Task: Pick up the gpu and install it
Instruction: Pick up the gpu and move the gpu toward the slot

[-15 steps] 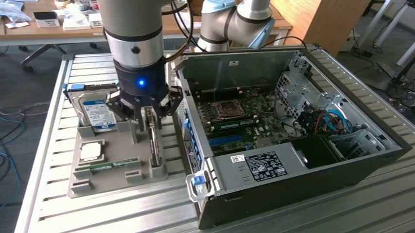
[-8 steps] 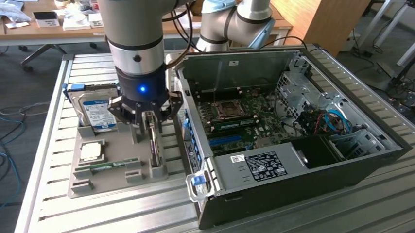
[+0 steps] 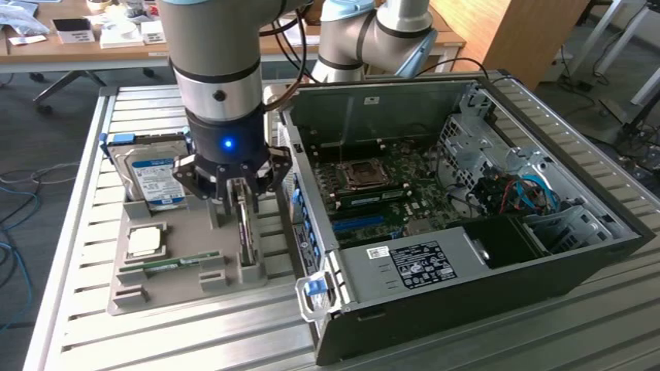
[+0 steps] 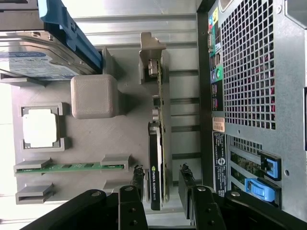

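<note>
The gpu [image 3: 246, 229] stands on edge in a slot of the grey holder tray [image 3: 175, 287], just beside the open computer case [image 3: 577, 255]. In the wrist view the gpu [image 4: 157, 158] is a thin card with a green board and a black cooler. My gripper [image 3: 243, 199] hangs straight over it. Its jaws are open, and the gripper [image 4: 161, 173] has one black finger on each side of the card's near end, with a gap on both sides. Nothing is held.
On the same tray [image 4: 91, 139] stand a hard drive [image 3: 154, 179] with a blue-white label, a square processor chip [image 3: 144, 241] and a narrow green memory stick [image 3: 182, 263]. The case lies open, with its motherboard [image 3: 392, 185] facing up. Everything rests on a slatted metal table [image 3: 124, 340].
</note>
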Robot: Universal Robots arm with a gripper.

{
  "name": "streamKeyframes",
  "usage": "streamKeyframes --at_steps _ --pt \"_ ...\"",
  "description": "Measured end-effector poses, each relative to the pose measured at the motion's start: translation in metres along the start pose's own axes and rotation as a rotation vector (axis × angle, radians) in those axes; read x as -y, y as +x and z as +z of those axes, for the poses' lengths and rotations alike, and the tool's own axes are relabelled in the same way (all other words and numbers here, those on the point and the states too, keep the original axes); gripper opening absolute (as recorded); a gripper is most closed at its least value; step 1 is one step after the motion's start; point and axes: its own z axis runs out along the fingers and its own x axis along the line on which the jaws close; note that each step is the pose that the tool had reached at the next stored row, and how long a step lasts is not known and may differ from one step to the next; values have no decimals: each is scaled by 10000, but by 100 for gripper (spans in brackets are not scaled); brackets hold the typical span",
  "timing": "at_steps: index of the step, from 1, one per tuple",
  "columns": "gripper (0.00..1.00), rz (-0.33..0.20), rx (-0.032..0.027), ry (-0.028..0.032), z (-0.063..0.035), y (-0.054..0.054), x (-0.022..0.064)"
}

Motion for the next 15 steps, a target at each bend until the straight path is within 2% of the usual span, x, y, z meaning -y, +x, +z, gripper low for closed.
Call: streamKeyframes --at_steps 15 --pt "43 0 -3 13 220 9 11"
